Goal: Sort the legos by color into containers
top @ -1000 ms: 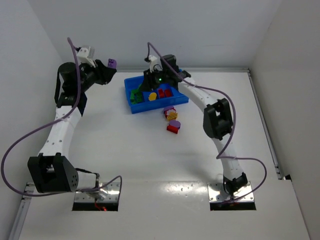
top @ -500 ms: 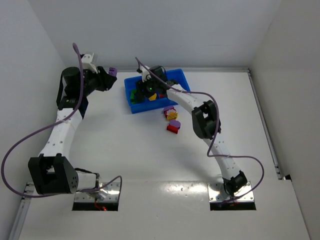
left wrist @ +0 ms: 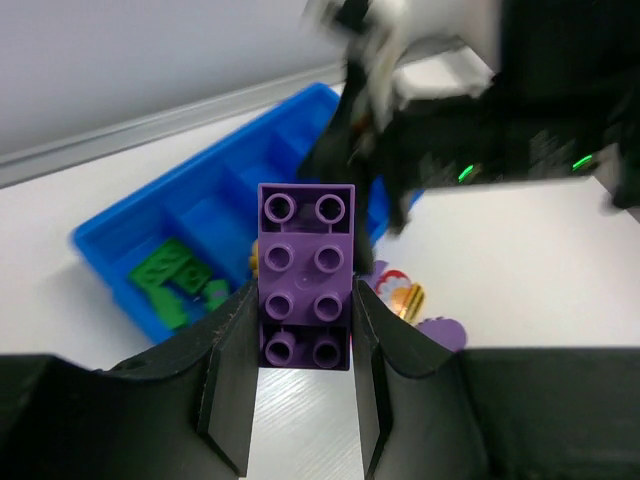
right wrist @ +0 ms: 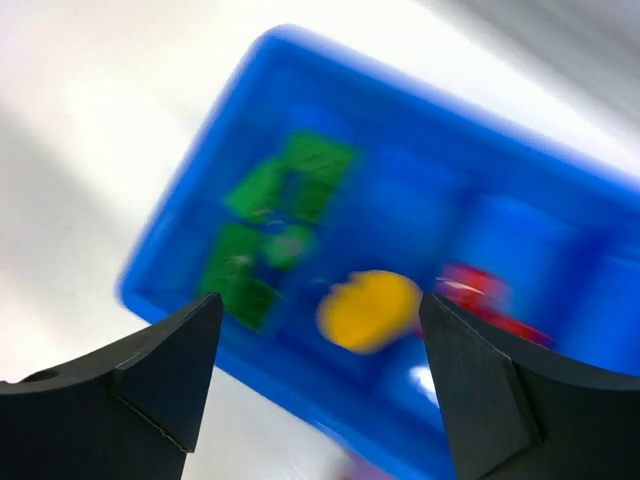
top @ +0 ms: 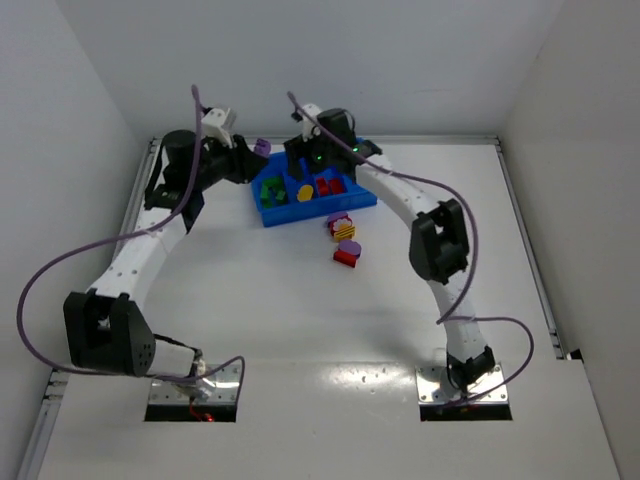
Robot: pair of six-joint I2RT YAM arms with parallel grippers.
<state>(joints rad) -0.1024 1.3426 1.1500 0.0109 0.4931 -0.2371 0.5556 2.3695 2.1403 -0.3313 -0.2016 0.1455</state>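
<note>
The blue tray (top: 358, 198) lies at the back of the table. Its compartments hold green legos (top: 272, 190), a yellow one (top: 305, 192) and red ones (top: 328, 185). My left gripper (top: 256, 151) hovers just off the tray's left end, shut on a purple lego (left wrist: 305, 275). The studs of that lego face the left wrist camera, with the tray (left wrist: 205, 215) below. My right gripper (right wrist: 320, 302) hangs open and empty over the tray (right wrist: 420, 210). Blurred green legos (right wrist: 280, 230), a yellow one (right wrist: 370, 310) and a red one (right wrist: 480, 295) show beneath it.
Loose legos lie on the table in front of the tray: a purple, red and yellow cluster (top: 342, 227), a purple piece (top: 350, 246) and a red brick (top: 345, 258). The back wall runs close behind the tray. The right arm (left wrist: 480, 110) crosses the left wrist view.
My left arm has swung right, carrying the purple lego from just left of the tray up to its left end. My right gripper has opened above the tray.
</note>
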